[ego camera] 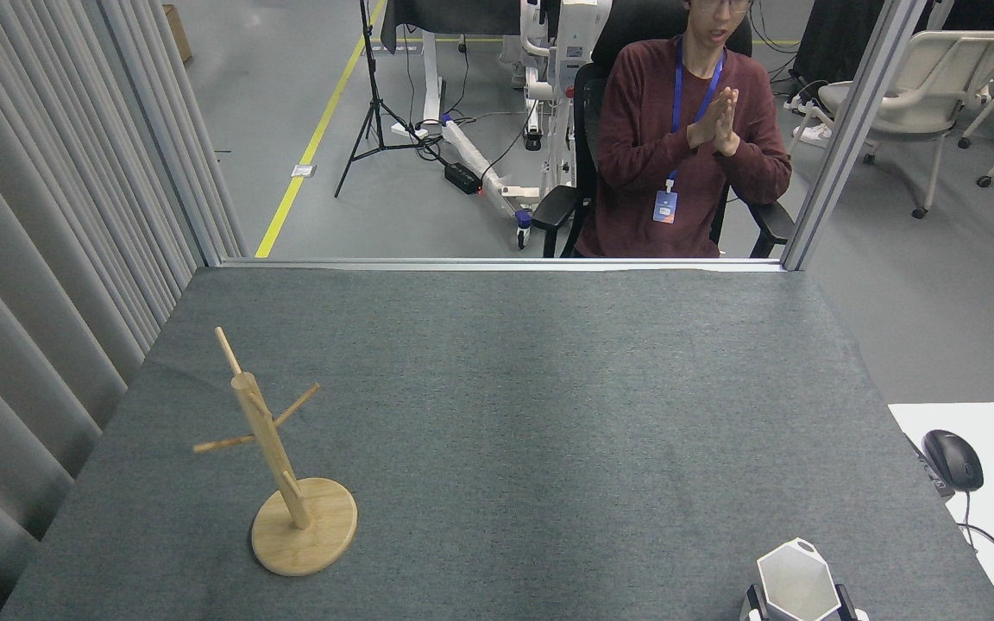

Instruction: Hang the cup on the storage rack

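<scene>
Two things mattered on the gray desk (497,414): the white cup (797,588) and the wooden storage rack (277,457). The cup sat at the very bottom of the view, on the right side, with its open six-sided top facing up. Small dark and white parts of the right hand (803,611) showed just beside the cup on both sides, one part to its left and one to its right. It looked as if the cup sat between them, maybe so the hand could hold it by its sides and keep it upright. So little of the hand showed that I could not tell if it was pressed on the cup or only close to it. No left hand was in view at all. The storage rack stood well apart from the cup, far over on the left side of the desk, on its round flat base, with thin pegs pointing up and out. All the pegs were bare, so the cup was not yet hung. A person (687,129) sat behind the far edge of the desk with palms pressed together, well away from both things.
</scene>
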Tool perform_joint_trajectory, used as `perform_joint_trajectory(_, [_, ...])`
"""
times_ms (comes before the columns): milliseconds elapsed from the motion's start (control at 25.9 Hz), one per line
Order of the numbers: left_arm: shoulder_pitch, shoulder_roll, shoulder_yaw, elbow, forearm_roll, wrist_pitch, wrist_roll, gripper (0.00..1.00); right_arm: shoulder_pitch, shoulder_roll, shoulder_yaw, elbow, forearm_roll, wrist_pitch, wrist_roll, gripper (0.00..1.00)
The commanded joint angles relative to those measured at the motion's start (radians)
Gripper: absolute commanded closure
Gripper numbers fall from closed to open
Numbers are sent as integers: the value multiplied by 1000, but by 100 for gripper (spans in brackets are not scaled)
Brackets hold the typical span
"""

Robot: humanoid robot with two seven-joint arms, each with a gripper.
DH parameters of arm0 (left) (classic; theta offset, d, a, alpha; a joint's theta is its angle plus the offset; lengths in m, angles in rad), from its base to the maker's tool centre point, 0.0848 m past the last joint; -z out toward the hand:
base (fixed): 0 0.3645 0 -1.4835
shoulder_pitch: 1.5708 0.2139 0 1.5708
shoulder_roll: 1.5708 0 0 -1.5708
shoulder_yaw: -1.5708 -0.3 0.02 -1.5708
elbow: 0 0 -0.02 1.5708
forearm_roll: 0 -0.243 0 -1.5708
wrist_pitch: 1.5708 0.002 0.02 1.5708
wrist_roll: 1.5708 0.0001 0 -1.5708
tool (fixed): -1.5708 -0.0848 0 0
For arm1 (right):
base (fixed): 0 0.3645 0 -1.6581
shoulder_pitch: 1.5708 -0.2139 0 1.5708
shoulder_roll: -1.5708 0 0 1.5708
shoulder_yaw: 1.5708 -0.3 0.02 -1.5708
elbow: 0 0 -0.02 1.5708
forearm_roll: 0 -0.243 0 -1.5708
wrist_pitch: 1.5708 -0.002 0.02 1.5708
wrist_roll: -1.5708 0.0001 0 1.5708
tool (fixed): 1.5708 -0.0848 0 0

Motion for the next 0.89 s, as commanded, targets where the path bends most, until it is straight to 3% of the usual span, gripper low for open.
perform_joint_trajectory(0, [0,0,0,2,0,0,0,1,-7,2,11,5,15,-2,-7,26])
perform_joint_trajectory(116, [0,0,0,2,0,-2,0,0,-7,1,20,5,15,-1,-9,35])
perform_joint_trajectory(309, [0,-2,-23,-9,-8,0,0,1,-4,4,20,-1,9,-7,-10,35])
perform_joint_trajectory(851, [-2,-2,-81,-35,-26,-5,-2,1,9,9,9,-156,1,-16,-9,35])
